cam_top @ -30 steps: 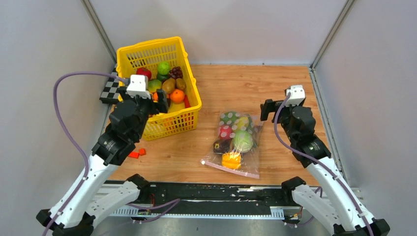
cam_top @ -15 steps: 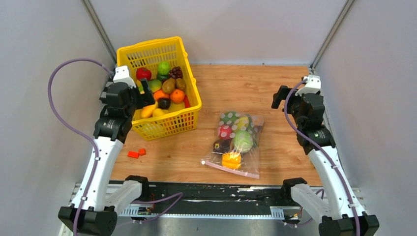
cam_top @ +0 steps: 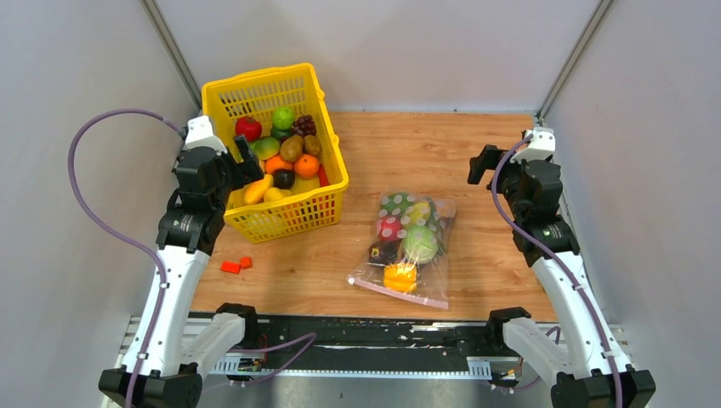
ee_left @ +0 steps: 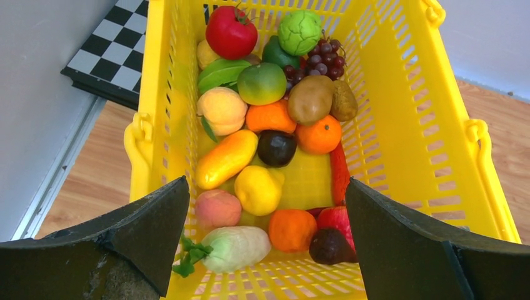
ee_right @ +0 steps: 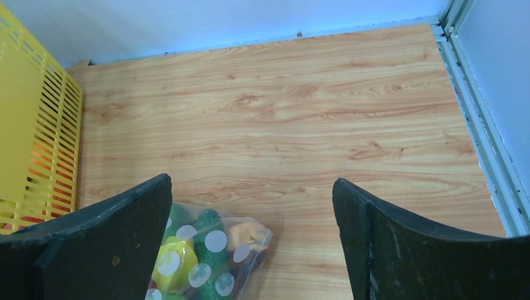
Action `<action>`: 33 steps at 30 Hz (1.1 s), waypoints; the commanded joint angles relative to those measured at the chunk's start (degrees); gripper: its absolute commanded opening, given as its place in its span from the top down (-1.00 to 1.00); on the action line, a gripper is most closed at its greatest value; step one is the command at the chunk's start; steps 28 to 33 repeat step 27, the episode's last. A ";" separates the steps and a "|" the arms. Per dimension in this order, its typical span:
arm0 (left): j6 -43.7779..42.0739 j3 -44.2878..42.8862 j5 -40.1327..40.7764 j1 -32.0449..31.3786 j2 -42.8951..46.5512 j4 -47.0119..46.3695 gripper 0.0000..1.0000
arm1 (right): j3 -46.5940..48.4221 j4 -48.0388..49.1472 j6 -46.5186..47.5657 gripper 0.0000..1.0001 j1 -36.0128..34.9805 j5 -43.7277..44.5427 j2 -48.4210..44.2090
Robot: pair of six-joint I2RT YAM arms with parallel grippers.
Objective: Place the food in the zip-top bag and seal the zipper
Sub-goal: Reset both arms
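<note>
The zip-top bag lies flat on the wooden table, right of centre. Food shows inside it: a green cabbage, a red tomato, a dark eggplant and a yellow pepper. The pinkish zipper runs along its near edge. The bag's far corner shows in the right wrist view. My left gripper is open and empty above the basket, as the left wrist view shows. My right gripper is open and empty, raised right of and beyond the bag.
The yellow lattice basket stands at the back left, holding several toy fruits and vegetables. A checkerboard tile lies left of it. Two small orange-red blocks lie near the front left. Grey walls close in on three sides.
Both arms have drawn back and outward from a second ago: the left to the left over the basket's near end, the right to the back right. Bag and food have not moved.
</note>
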State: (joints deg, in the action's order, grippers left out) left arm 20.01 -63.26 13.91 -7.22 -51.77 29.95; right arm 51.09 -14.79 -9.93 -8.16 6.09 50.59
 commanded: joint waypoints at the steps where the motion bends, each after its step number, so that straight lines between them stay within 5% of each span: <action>1: 1.04 0.38 0.52 0.23 0.29 -3.63 -1.00 | 2.51 3.82 0.06 -1.00 0.17 -0.07 -0.62; 33: 1.63 0.14 -0.26 0.22 -0.43 -4.59 -1.00 | 2.67 3.19 0.43 -1.00 0.17 -1.55 0.56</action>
